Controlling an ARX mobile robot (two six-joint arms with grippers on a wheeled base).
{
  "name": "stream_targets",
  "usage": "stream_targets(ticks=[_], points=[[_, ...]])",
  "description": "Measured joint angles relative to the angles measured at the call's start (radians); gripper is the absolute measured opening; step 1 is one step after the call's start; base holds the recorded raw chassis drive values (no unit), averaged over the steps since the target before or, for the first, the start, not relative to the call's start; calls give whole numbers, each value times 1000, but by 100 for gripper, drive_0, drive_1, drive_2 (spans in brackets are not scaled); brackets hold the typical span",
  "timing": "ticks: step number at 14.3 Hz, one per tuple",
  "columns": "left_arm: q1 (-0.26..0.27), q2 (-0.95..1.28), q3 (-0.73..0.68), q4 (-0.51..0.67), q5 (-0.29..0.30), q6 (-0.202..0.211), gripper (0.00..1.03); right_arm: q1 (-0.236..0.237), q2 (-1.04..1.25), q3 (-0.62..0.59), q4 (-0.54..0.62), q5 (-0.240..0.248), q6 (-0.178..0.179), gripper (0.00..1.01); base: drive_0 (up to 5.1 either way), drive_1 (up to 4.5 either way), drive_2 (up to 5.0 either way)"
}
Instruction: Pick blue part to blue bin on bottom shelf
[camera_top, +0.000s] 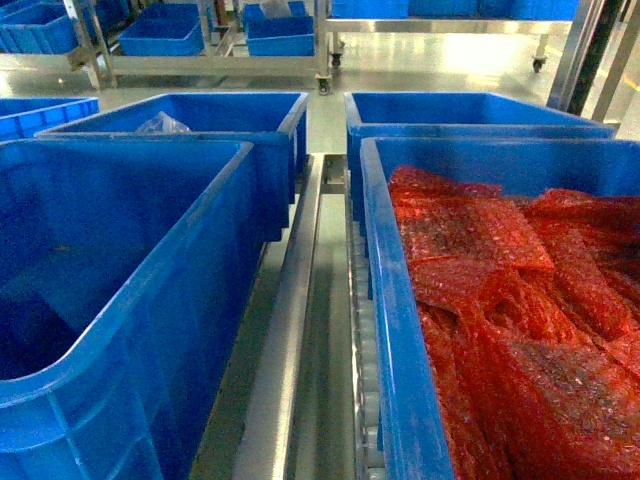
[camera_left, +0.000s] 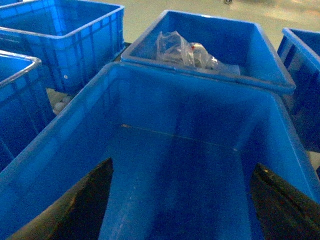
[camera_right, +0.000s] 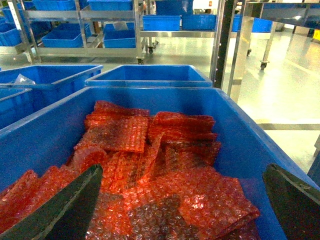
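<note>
Head view: two rows of blue bins stand side by side, separated by a steel rail (camera_top: 290, 330) and a white roller track (camera_top: 365, 350) that form an open lane between them. The near left bin (camera_top: 120, 300) is deep, with a bare floor and rounded rim. The near right bin (camera_top: 400, 330) holds a heap of red bubble-wrap pouches (camera_top: 520, 310) reaching close to its rim. Behind the left bin, a second bin (camera_left: 210, 40) holds a clear plastic bag (camera_left: 182, 50). No blue part can be identified in any view.

Left wrist view: the left hand (camera_left: 180, 205) hangs over the near left bin, fingers (camera_left: 85, 205) spread wide apart, holding nothing.

Right wrist view: the right hand (camera_right: 180, 205) hangs above the pouches, fingers (camera_right: 70, 205) likewise spread, holding nothing. A shelving upright (camera_right: 222, 45) stands just beyond the bin's far right corner.
</note>
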Motion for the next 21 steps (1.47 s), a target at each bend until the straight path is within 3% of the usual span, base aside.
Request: stream_targets(ticks=[1,2,3,5,8,21], points=[[5,-3,-8,43,16,8,93,0,0,0,0,0,0,98,0,0,0],[44,-5,-92,286,146,51,81,0,0,0,0,0,0,98,0,0,0],[55,-44,-194,415,205,81,69,0,0,0,1,0,0,98,0,0,0],[51,-127,-312,501,223,106,41,0,0,0,0,0,0,98,0,0,0],[51,-242,-438,495,224,107,2,0,0,0,0,0,0,98,0,0,0],[51,-697,-638,251,223,108,2,0,0,0,0,0,0,98,0,0,0]])
